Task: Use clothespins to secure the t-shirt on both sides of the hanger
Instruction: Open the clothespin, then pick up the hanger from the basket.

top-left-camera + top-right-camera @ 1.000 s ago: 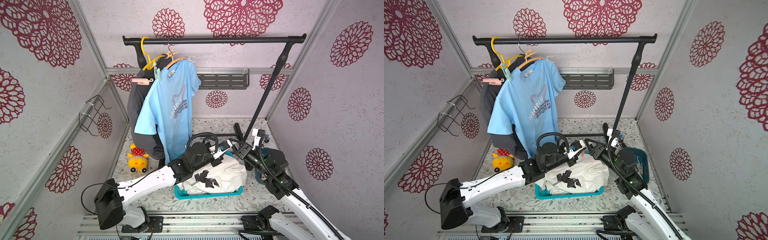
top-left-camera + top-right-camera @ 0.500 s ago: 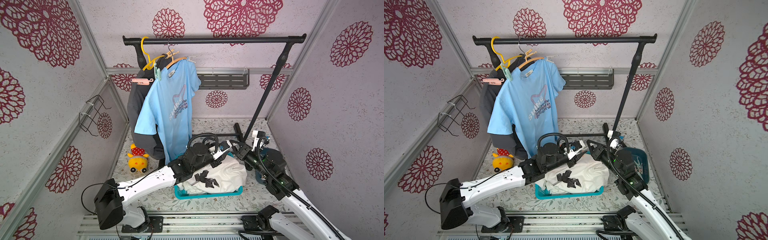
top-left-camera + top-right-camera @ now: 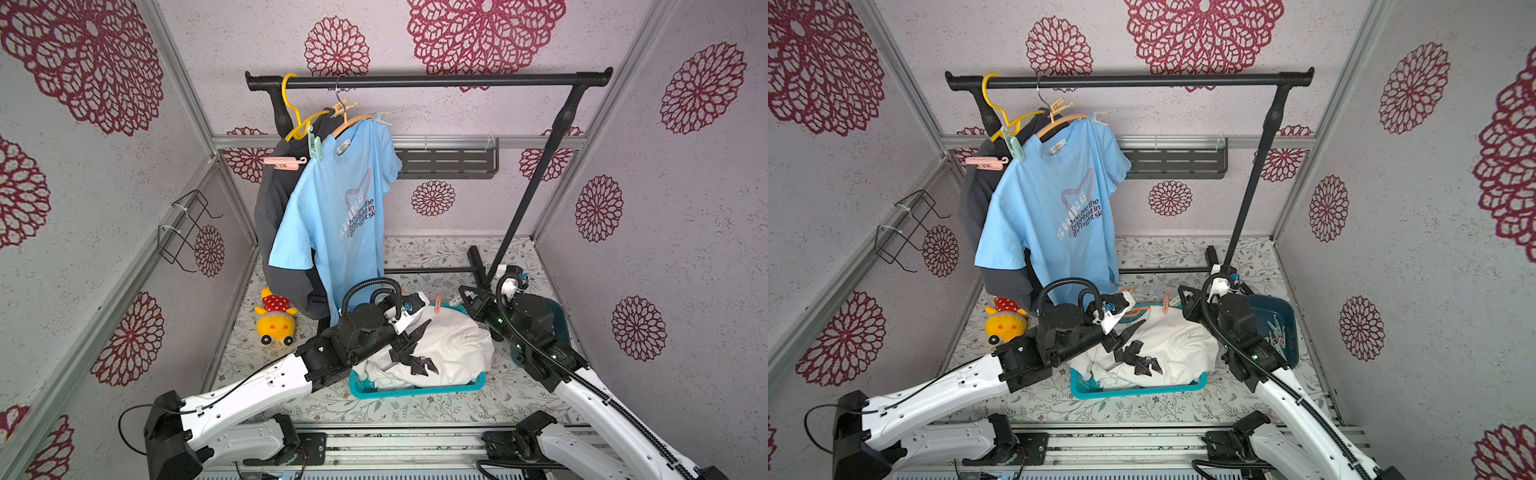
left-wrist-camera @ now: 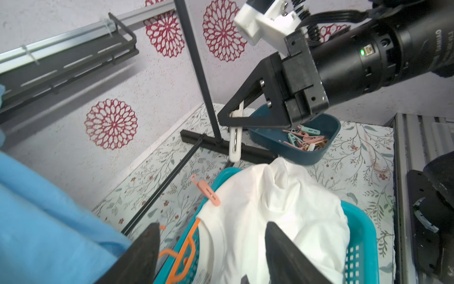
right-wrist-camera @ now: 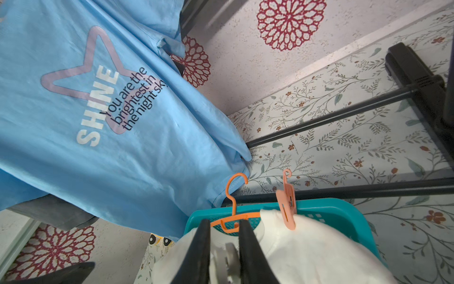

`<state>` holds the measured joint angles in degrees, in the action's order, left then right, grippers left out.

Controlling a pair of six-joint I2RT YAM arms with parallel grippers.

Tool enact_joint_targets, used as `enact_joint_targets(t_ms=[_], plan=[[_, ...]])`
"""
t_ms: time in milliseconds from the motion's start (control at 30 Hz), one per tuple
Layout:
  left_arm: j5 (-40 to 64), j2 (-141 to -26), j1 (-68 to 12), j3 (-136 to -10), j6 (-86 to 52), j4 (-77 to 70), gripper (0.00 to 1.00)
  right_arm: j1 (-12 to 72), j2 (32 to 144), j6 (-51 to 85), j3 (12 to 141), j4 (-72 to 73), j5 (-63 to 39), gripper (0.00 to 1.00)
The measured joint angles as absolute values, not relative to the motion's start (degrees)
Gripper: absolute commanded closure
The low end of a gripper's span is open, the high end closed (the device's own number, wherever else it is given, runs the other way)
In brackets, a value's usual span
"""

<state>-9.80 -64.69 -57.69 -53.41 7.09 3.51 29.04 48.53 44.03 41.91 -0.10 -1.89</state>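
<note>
Hovering just above a crumpled white t-shirt [image 3: 453, 349] that fills a teal plastic laundry basket [image 3: 415, 390] close to the robot, the left gripper [image 4: 211, 227] has its jaws spread wide with nothing between them. Beside it, over the basket's far edge, the right gripper [image 5: 224, 227] has its jaws drawn narrow around a whitish plastic clothespin [image 4: 235, 140], which hangs down out of the fingers. An orange plastic hanger [image 5: 233, 214] lies in the basket, partly under the white shirt. A peach-pink clothespin [image 4: 206, 190] is clipped onto the shirt's edge by the basket's far rim. On the robot's right, just beyond the basket, a dark teal plastic tub [image 4: 307, 157] holds a heap of loose pastel clothespins [image 4: 307, 141]. Over on the left, a yellow plush toy [image 3: 276, 324] sits on the floor. Farther back, a light blue printed t-shirt [image 3: 332, 216] and a dark grey garment [image 3: 270, 199] hang side by side from a black metal rail [image 3: 428, 80].
</note>
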Motion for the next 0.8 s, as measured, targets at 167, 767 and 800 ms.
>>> enact_joint_targets(t_ms=[167, 767, 800], plan=[[-11.1, -59.1, -53.3, -52.5, 0.1, 14.5, 0.29, 29.0, 49.9, 42.7, 41.9, -0.1, -0.8, 1.00], [-5.8, -58.2, -31.0, -51.8, -16.1, 43.9, 0.23, 29.0, 52.9, 35.9, 41.9, 3.4, 0.6, 1.00], [-5.4, -59.2, -30.7, -51.8, -16.1, 44.1, 0.23, 29.0, 52.9, 35.4, 41.9, 3.6, 0.3, 1.00]])
